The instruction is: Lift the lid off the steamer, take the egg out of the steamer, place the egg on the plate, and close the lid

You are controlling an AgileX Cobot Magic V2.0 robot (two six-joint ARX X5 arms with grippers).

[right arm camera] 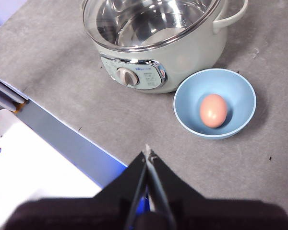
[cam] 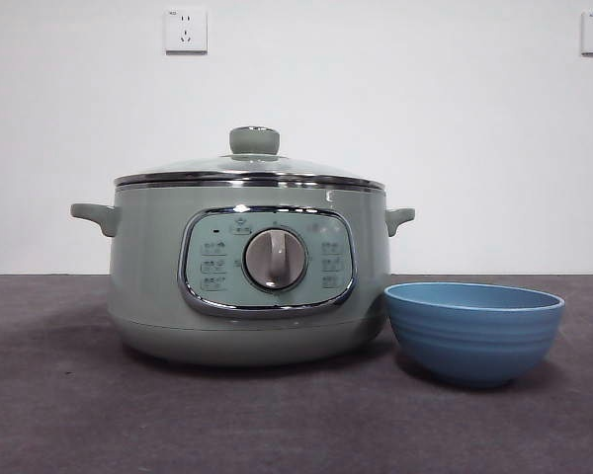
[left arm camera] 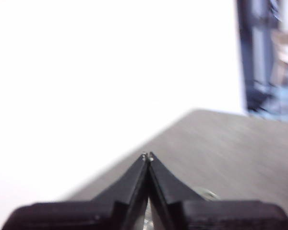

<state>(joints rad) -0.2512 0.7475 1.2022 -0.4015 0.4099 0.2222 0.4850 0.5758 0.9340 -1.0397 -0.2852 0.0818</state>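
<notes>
Steamer (cam: 247, 272): on bench, well ahead of right tool (right arm camera: 148, 152); lid (cam: 249, 168) seated.
Lid: glass, likely slippery, fragile; grip by knob (cam: 254, 140).
Plate (right arm camera: 214, 103): beside steamer, holds egg (right arm camera: 213, 110), fragile.
Left tool (left arm camera: 147, 155): pressed together, empty.
Right tool: pressed together, empty.

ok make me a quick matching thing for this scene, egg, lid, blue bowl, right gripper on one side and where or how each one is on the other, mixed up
Things:
1. egg
2. lid
3. blue bowl
4. right gripper

Places or states:
A. beside the steamer, on the table
B. shut, empty, up above the table
C. lying in the bowl
D. closed on the steamer

Pairs: 1-C, 2-D, 3-A, 4-B
</notes>
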